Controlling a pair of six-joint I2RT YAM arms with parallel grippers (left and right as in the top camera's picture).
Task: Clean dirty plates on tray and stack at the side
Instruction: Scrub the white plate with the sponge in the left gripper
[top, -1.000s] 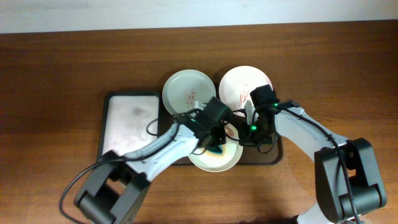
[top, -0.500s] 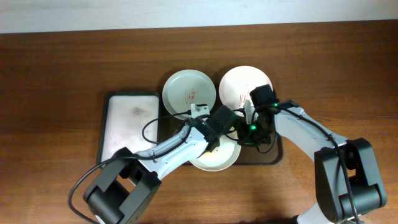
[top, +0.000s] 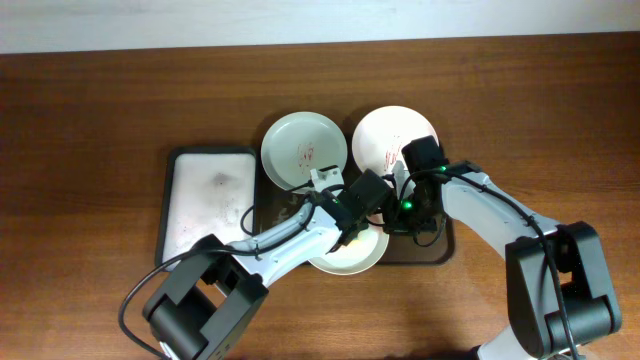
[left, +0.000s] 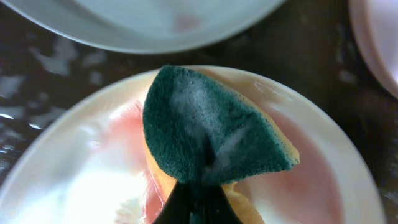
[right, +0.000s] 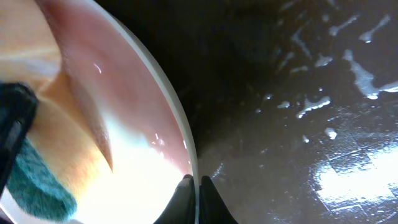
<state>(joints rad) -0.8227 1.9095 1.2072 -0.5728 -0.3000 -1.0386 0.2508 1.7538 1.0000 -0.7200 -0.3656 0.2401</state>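
A white plate (top: 340, 258) sits at the front of the dark tray (top: 442, 250), tinged pink with smeared red. My left gripper (top: 354, 230) is shut on a green and yellow sponge (left: 211, 134) and presses it on this plate (left: 323, 180). My right gripper (right: 194, 183) is shut on the rim of the same plate (right: 130, 149), at its right edge (top: 386, 226). A pale green plate (top: 304, 150) and a second white plate (top: 394, 135) lie at the back of the tray, both with red streaks. The sponge also shows in the right wrist view (right: 37, 183).
A smaller black-rimmed tray with a white inside (top: 205, 200) lies left of the dark tray. The dark tray's floor is wet and shiny (right: 311, 112). Brown tabletop (top: 100, 120) surrounds both trays.
My left gripper has come down a little, pressing the sponge onto the front plate. The right gripper has stayed on the rim.
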